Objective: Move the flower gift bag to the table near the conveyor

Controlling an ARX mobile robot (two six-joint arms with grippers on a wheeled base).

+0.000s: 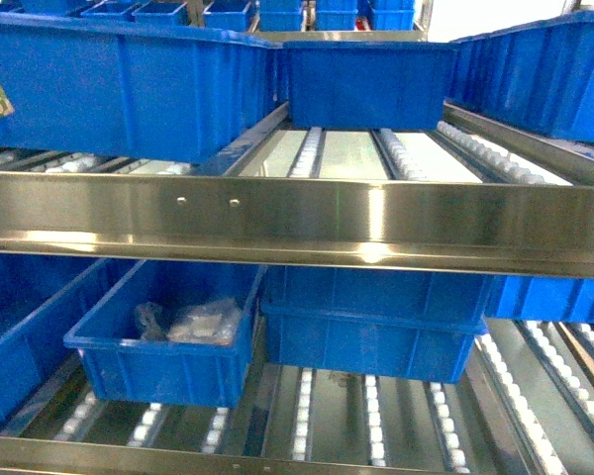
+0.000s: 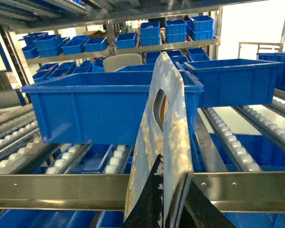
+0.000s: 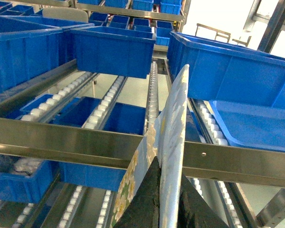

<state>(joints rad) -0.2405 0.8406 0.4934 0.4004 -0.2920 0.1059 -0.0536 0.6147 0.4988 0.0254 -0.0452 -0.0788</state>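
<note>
- This is a warehouse or factory stockroom, a parts-picking area.
- A stainless-steel conveyor (image 1: 297,213) rack fills the view, with sloping lanes of small white rollers (image 1: 302,416) on several levels.
- Blue plastic bins (image 1: 366,84) sit on the lanes, and one bin (image 1: 163,341) holds small bagged parts.
- Further shelving (image 2: 128,45) behind carries rows of smaller blue bins.

The bag (image 2: 162,142) is clamped upright at its lower edge by the left gripper (image 2: 173,206). Blue bins (image 2: 104,107) are seen beyond on the conveyor (image 2: 57,190).
</note>
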